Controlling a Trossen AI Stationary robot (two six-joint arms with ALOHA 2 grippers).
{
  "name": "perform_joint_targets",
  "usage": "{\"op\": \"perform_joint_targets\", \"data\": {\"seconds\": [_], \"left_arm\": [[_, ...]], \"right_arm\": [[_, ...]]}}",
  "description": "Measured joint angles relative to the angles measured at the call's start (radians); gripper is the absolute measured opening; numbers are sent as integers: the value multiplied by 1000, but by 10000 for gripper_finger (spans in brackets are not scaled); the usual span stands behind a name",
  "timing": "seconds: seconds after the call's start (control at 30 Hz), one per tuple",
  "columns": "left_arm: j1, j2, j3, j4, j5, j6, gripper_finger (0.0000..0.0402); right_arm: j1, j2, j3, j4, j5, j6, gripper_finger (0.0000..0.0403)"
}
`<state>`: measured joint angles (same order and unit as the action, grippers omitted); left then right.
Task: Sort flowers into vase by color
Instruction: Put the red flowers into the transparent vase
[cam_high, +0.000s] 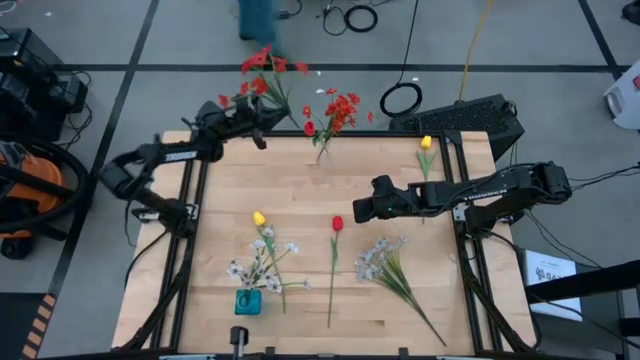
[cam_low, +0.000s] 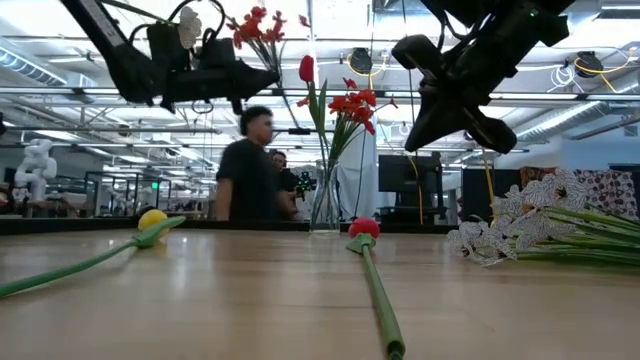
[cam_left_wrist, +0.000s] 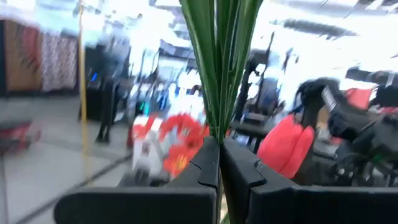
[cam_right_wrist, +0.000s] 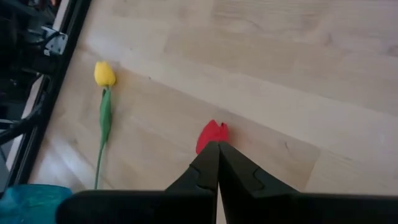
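Observation:
My left gripper is raised near the table's far left corner, shut on a red cluster flower whose blossoms reach past the far edge. A clear vase at the far edge holds red flowers. My right gripper is shut and hovers above the head of a red tulip that lies on the table. A yellow tulip lies among white sprays beside a teal vase. Another white spray and a second yellow tulip lie to the right. My left gripper pinches the red cluster's bundle of green stems between its two fingers, which lie across the stems. The flower is lifted clear of the table, its red blossoms standing up and away beyond the fingers.
People stand in the room beyond the far edge. Black frame rails run along both sides of the table. Bare wood lies in the middle of the table, between the clear vase and the flowers lying nearer.

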<state>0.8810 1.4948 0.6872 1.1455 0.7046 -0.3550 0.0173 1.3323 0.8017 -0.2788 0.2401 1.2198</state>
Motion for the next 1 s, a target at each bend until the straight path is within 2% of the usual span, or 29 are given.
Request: {"op": "perform_joint_targets", "data": {"seconds": [0.1, 0.23, 0.37, 0.57, 0.83, 1.0], "left_arm": [[-1, 42, 2, 101, 2, -48, 8], [-7, 73, 20, 99, 2, -27, 8], [-41, 118, 90, 92, 26, -10, 8], [-83, 181, 182, -66, 52, 45, 8], [-95, 196, 203, -162, 48, 185, 8], [-130, 196, 203, -285, -23, 312, 8]], "right_arm": [[0, 0, 0, 27, 1, 0, 0], [0, 0, 0, 28, 1, 0, 0], [0, 0, 0, 25, 17, 22, 0], [0, 0, 0, 26, 27, 26, 0], [0, 0, 0, 24, 26, 26, 0], [0, 0, 0, 23, 27, 26, 0]]}}
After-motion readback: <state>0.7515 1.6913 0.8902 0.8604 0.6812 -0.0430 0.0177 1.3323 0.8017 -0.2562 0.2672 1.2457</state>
